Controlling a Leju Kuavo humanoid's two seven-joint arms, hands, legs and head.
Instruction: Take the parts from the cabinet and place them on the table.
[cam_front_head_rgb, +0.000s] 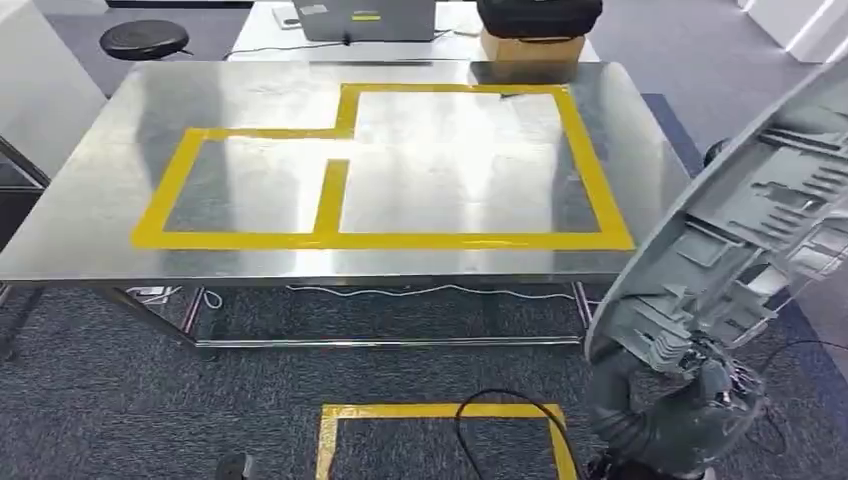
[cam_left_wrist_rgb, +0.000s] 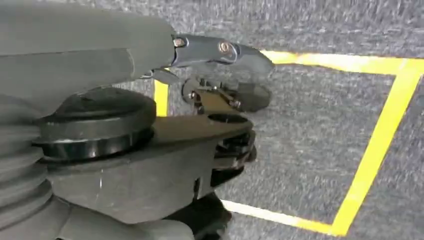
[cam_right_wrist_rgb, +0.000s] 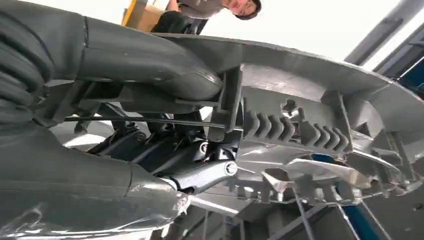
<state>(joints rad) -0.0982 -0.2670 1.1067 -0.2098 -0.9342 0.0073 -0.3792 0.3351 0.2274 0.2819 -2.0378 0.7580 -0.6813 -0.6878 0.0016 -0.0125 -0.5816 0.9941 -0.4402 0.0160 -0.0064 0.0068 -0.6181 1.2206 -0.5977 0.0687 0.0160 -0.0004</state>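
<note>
The right hand (cam_front_head_rgb: 690, 385) grips the grey ribbed part (cam_front_head_rgb: 745, 230) by its lower end, so the long moulding stands tilted up toward one o'clock above the hand and stays off the floor, beside the desk's (cam_front_head_rgb: 100, 225) right edge. The left hand (cam_left_wrist_rgb: 220, 100) hangs over the carpet holding nothing, fingers loosely apart. I judge the part is bound for the yellow-taped outline (cam_front_head_rgb: 330, 240) at eleven o'clock.
</note>
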